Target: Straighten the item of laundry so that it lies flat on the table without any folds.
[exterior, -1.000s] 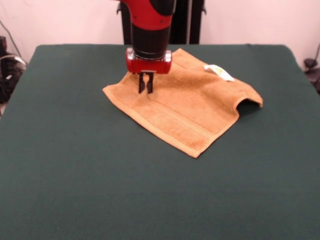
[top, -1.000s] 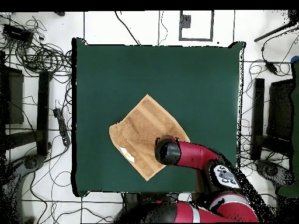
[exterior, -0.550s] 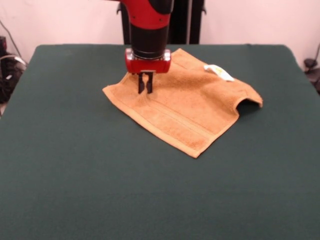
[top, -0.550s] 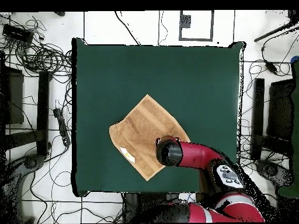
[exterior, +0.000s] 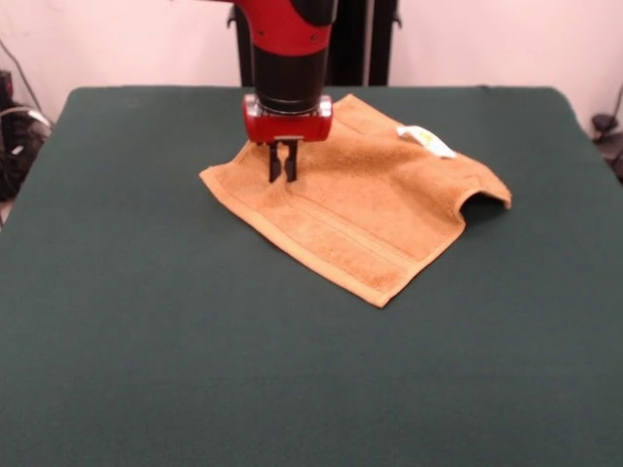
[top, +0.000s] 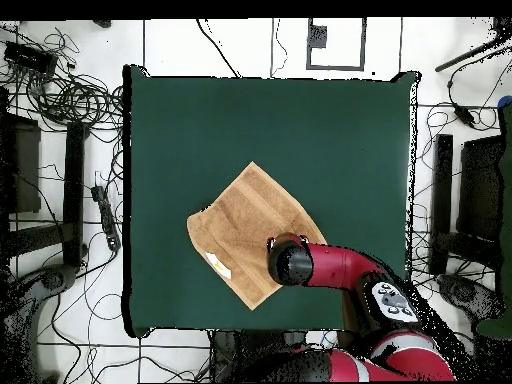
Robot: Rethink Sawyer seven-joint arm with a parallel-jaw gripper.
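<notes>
The item of laundry (exterior: pixel 365 209), an orange-tan towel, lies as a diamond on the far middle of the green table (exterior: pixel 195 370). Its white tag (exterior: pixel 425 140) shows at the far right edge. Its right corner (exterior: pixel 487 195) is curled up, with shadow under it. My gripper (exterior: pixel 282 178) hangs straight down over the towel's left part, its fingers close together and its tips at the cloth, with nothing lifted. From overhead the towel (top: pixel 245 222) sits in the table's (top: pixel 270 110) lower middle, and the arm's head (top: pixel 288 261) hides the gripper.
Cables and dark equipment (top: pixel 60 90) lie on the floor around the table. The arm (top: pixel 345 270) reaches in from the table's lower right edge in the overhead view.
The gripper has barely shifted over the towel. The towel keeps the same shape and place.
</notes>
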